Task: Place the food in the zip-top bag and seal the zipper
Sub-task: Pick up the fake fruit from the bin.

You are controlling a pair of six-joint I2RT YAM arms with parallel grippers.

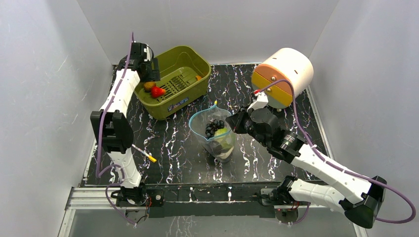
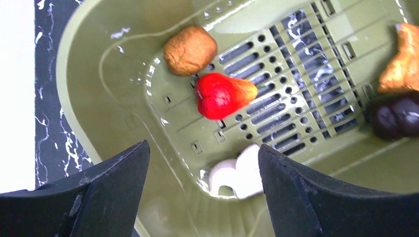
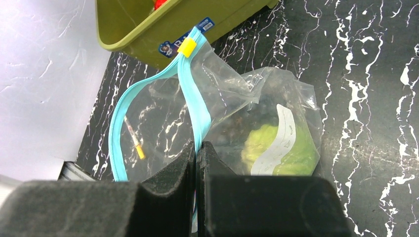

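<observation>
The clear zip-top bag (image 1: 217, 131) stands open mid-table, holding dark grapes (image 1: 213, 127) and a pale-green cabbage (image 3: 262, 145). My right gripper (image 3: 196, 145) is shut on the bag's teal zipper (image 3: 190, 94), below its yellow end (image 3: 187, 47). More food lies in the olive bin (image 2: 99, 98): a red fruit (image 2: 220, 95), a brown round piece (image 2: 190, 49), an orange piece (image 2: 402, 64), a dark piece (image 2: 395, 116) and a white piece (image 2: 237, 173). My left gripper (image 2: 203, 147) hangs open over the bin's near end, the white piece below and between its fingers, untouched.
A white and orange cylinder (image 1: 284, 74) lies at the back right. A thin yellow-tipped stick (image 1: 146, 154) rests on the black marbled table (image 1: 168, 143) by the left arm. White walls close in the left, right and back sides.
</observation>
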